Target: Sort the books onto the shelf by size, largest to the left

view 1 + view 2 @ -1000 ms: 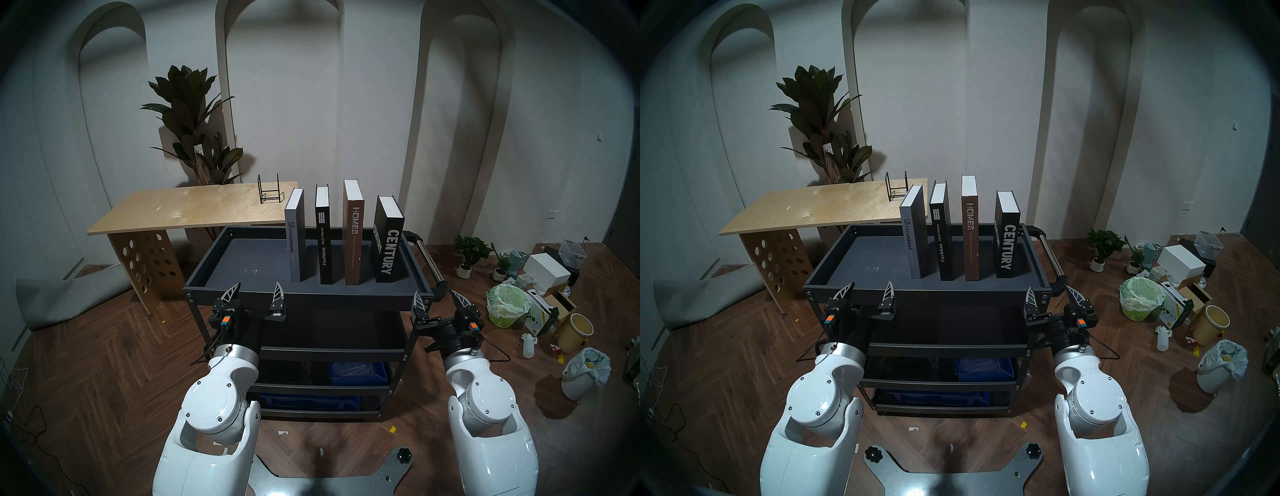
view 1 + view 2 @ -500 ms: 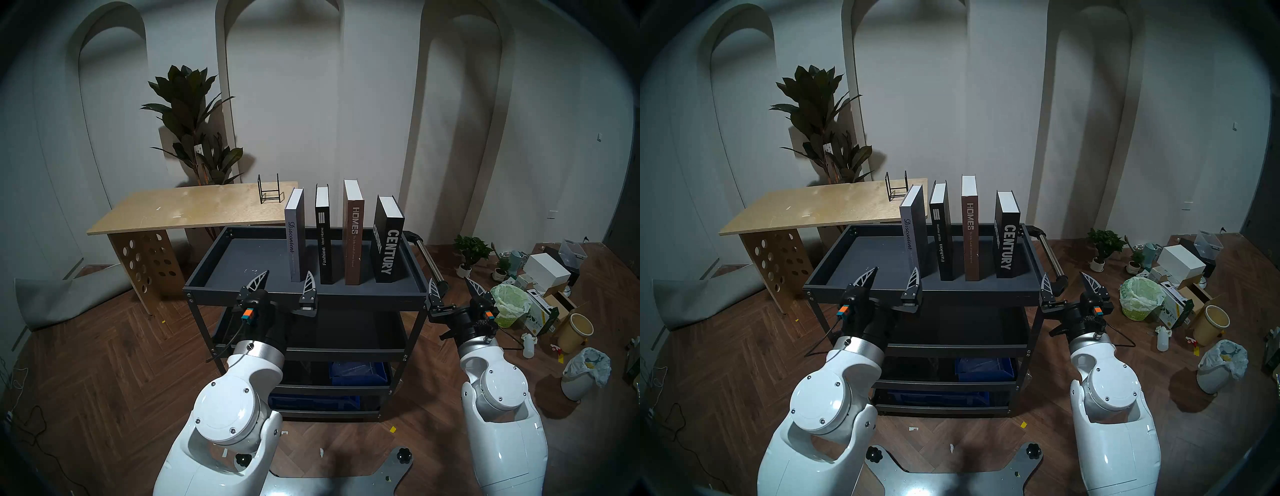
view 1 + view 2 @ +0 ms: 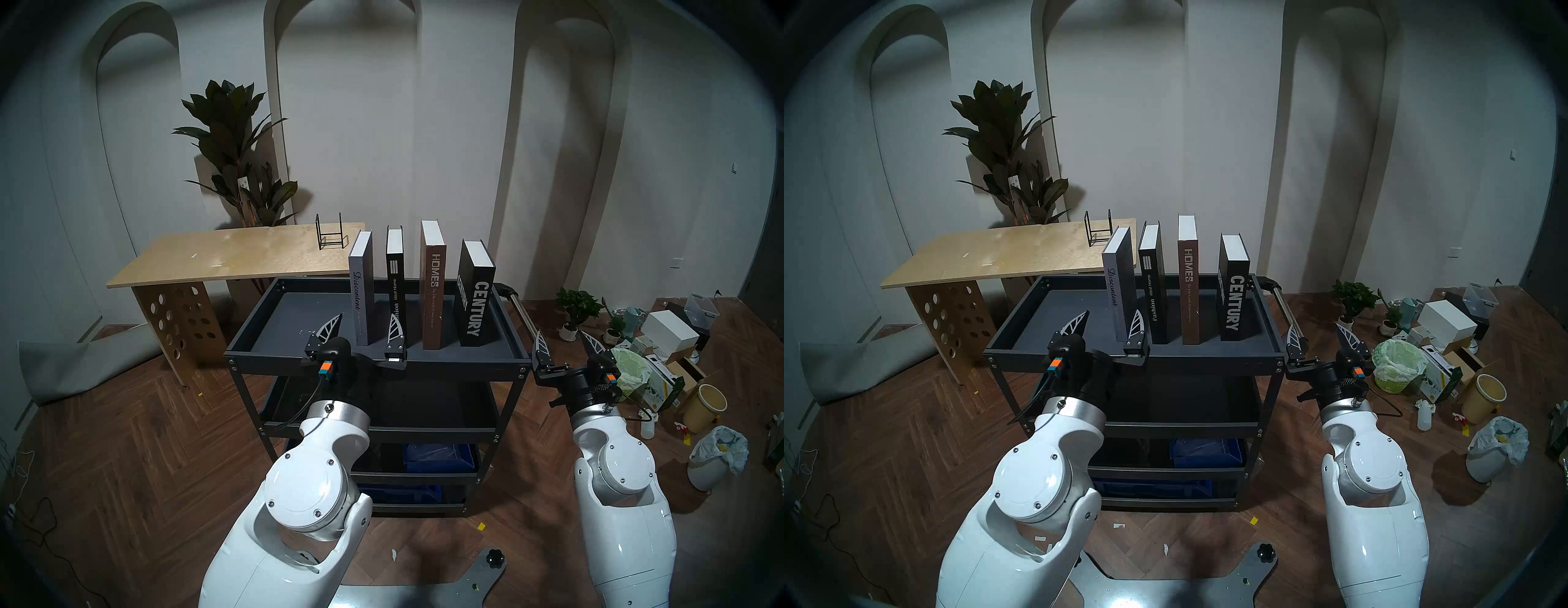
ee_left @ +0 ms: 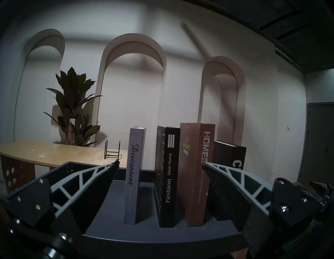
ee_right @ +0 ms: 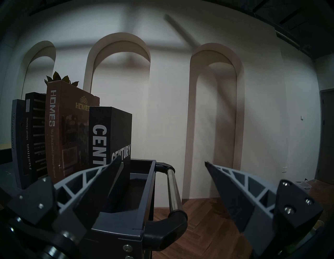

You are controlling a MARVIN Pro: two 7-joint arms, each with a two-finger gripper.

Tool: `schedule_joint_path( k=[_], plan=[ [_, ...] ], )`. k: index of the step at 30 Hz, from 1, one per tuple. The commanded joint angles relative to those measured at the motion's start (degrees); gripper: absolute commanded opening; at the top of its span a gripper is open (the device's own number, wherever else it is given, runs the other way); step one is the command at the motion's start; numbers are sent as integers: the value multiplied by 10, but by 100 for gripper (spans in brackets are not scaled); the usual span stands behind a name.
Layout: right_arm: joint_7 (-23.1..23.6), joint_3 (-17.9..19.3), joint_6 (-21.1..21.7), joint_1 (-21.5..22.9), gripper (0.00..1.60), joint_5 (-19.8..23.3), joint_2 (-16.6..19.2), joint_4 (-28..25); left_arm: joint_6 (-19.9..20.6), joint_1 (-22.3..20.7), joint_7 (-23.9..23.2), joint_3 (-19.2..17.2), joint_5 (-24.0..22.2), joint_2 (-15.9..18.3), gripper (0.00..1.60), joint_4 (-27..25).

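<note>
Left gripper (image 3: 362, 330) and right gripper (image 3: 566, 342), both spread, empty. Rigid, probably heavy "HOMES" book (image 3: 432, 293): clamp both covers beside the spine, mid-height.

Four books stand upright on the dark grey top tray (image 3: 297, 314) of a four-tier cart. From the left they are grey "Discontent" (image 3: 361, 293), slim black "Fashion Ideal Home" (image 3: 396, 288), tall brown "HOMES" (image 3: 432, 288) and thick black "CENTURY" (image 3: 474, 297), each apart from its neighbour. The left end effector (image 3: 364, 329) hangs wide open at the tray's front rim, its fingers either side of "Discontent". The right end effector (image 3: 566, 342) is spread open beside the cart's side handle (image 3: 524, 316), gripping nothing.
</note>
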Motion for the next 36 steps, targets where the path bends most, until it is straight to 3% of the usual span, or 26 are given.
schedule_joint_path(
  k=[1,12,13,14,23,31,36],
  plan=[
    [-1,6,-12,11,160,7,-1,-4,6,-69,14,38,0,1,160,17],
    [-1,29,-19,5,160,24,-2,5,19,-124,23,49,18,-33,160,67],
    [-1,32,-20,4,160,26,-3,6,28,-167,46,68,18,-45,160,97],
    [-2,35,-21,3,160,27,-4,6,24,-142,34,54,22,-43,160,84],
    [-7,50,-24,-2,160,38,-5,13,38,-188,60,68,23,-65,160,135],
    [-7,49,-28,2,160,42,-6,18,46,-238,119,100,20,-84,160,173],
    [-3,41,-29,8,160,42,-4,21,45,-231,154,114,16,-74,160,151]
  ],
)
